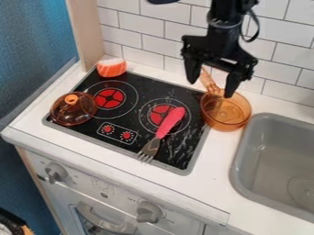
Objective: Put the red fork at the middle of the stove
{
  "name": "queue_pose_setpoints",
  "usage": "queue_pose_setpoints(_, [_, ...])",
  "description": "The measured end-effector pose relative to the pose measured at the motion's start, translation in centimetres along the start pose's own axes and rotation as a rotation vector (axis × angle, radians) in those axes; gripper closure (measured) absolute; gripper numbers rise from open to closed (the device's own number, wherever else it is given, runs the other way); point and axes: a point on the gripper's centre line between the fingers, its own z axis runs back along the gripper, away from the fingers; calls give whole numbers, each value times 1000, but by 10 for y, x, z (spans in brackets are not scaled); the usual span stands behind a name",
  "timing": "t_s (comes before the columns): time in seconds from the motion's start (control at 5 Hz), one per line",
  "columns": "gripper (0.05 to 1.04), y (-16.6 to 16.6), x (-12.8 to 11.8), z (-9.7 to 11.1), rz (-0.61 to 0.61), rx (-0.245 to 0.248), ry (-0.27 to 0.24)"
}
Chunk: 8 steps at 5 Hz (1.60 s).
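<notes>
- An orange see-through pan (226, 111) is set at the stove's right edge, near the sink; its handle is pointed toward the wall.
- A round drain (301, 191) is held in the floor of the grey sink (239, 158), which is let into the counter at the right.
- An amber see-through lid (75, 114), topped with an orange knob, is placed at the left front corner of the stove, near the left burner (110, 98).
- The red fork (170, 121) is laid aslant on the right half of the stove. The right burner (160, 113) is partly covered by its handle, and its metal tines are pointed toward the front edge.
- The black gripper (211, 87) is hung above the far right part of the stove, by the pan; its fingers are spread wide, and the pan's handle is seen between them.
- An orange and white piece of toy food (111, 68) is set at the far left corner of the stove.
- The black stove top (86, 129) is marked with pale streaks and framed in grey; it is set into the white counter (215, 181).
- The counter is backed by a white tiled wall (144, 27) and flanked at the left by a wooden post (86, 32).
- Grey knobs are fitted on the front panel (101, 176) below.
</notes>
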Motion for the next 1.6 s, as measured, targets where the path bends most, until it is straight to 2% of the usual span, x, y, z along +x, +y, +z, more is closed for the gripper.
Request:
queue_pose_setpoints(0.2, [83,15,-10,-11,-16,68,24])
queue_pose_setpoints(0.4, [83,28,-22,-41,-35,45,127])
queue_pose_setpoints(0.6, [83,37,-25,-63,-34,44,183])
queue_pose_setpoints(0.8, [83,43,-27,-81,-30,70,220])
queue_pose_setpoints(1.0, [83,46,-31,-96,-53,59,248])
queue_pose_setpoints(1.2, [137,47,-29,-99,-54,28,247])
queue_pose_setpoints(1.6, [682,49,-26,-104,-39,29,237])
